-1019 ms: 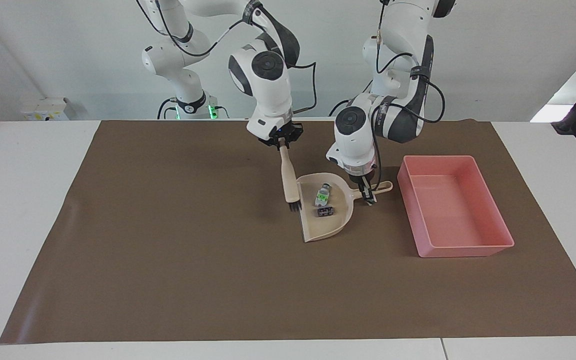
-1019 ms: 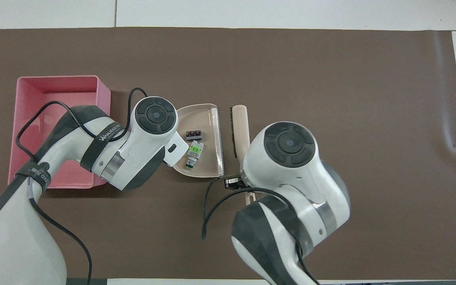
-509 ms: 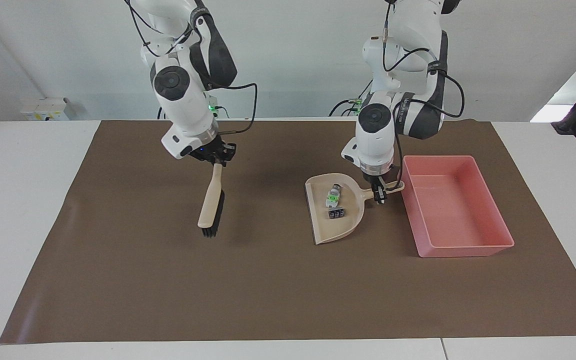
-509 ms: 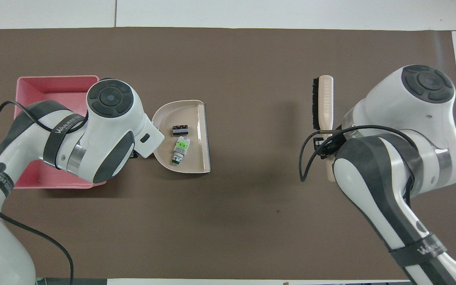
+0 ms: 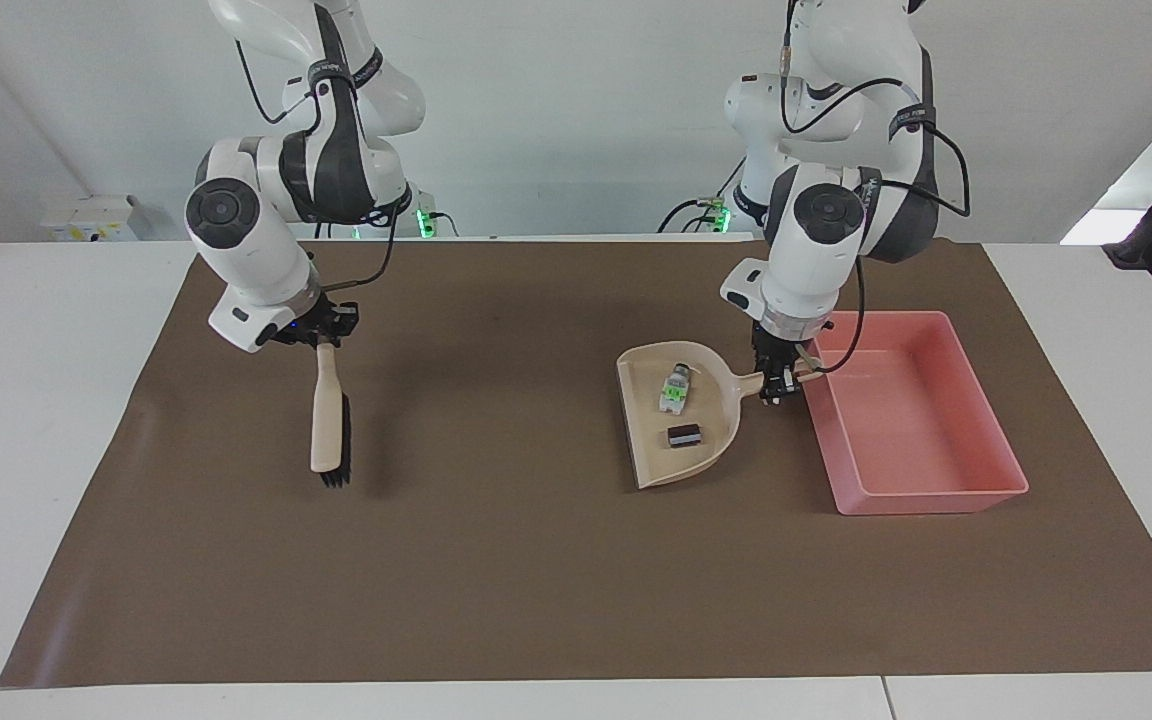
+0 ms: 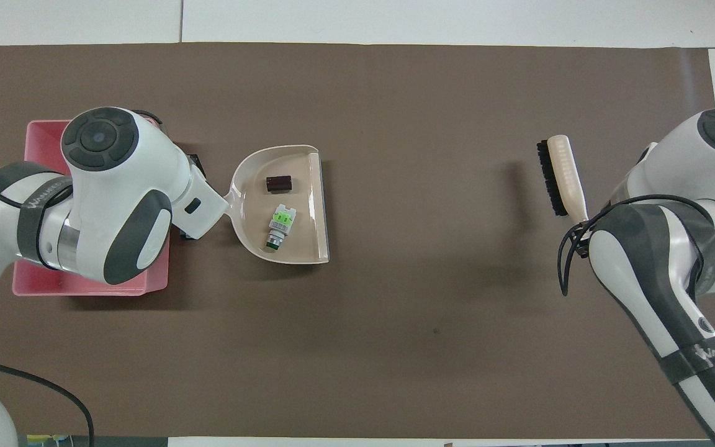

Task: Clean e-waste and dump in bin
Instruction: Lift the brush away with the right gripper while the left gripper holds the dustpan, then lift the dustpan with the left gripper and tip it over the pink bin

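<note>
The beige dustpan (image 5: 648,445) is held above the brown mat beside the pink bin (image 5: 936,497). In it are the white oblong component with a green mark (image 5: 674,388) and the dark ridged block (image 5: 683,435). My left gripper (image 5: 779,385) is shut on the dustpan's handle, right at the bin's wall. My right gripper (image 5: 322,338) is shut on a brush (image 5: 328,425) that hangs bristles-down over the mat toward the right arm's end. The overhead view shows the dustpan (image 6: 308,205), component (image 6: 280,225), block (image 6: 278,183), brush (image 6: 561,177) and part of the bin (image 6: 41,133) under my left wrist.
The brown mat (image 5: 536,580) covers most of the white table. The pink bin holds nothing that I can see.
My right arm carried the brush away from the dustpan toward the right arm's end. My left gripper drew the dustpan toward the bin. The dark block shifted inside the pan.
</note>
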{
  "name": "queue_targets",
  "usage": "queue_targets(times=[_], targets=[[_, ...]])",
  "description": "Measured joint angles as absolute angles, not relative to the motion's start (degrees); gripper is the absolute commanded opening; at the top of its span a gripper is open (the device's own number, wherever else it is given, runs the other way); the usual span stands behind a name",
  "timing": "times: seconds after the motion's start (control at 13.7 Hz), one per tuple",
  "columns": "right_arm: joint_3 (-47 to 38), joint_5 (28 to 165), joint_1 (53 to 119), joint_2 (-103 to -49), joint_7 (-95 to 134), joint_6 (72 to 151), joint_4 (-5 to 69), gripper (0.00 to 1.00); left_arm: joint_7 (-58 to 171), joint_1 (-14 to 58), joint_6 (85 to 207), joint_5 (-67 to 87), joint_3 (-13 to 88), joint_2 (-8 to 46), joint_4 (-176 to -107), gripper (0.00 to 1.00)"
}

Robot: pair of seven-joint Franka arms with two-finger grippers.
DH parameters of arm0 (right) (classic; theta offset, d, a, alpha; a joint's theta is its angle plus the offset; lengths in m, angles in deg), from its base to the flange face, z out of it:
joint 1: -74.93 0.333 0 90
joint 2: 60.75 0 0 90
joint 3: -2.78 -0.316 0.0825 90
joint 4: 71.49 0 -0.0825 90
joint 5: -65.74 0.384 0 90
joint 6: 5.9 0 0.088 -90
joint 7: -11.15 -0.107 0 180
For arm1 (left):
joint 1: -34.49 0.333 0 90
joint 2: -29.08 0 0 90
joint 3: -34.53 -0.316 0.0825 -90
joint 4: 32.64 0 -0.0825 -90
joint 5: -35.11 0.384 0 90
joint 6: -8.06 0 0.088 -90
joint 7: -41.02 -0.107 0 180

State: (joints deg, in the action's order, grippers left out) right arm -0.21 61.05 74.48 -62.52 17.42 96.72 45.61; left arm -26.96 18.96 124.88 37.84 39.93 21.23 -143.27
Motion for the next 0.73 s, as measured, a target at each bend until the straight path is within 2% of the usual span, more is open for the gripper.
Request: queue_targets(times=[0.73], targets=[[-0.62, 60.49, 71.35, -61.67, 12.30, 105.04, 54.53, 0.00, -41.82, 27.20, 127.72, 20.11, 39.72, 22.25, -144.25, 0.00]])
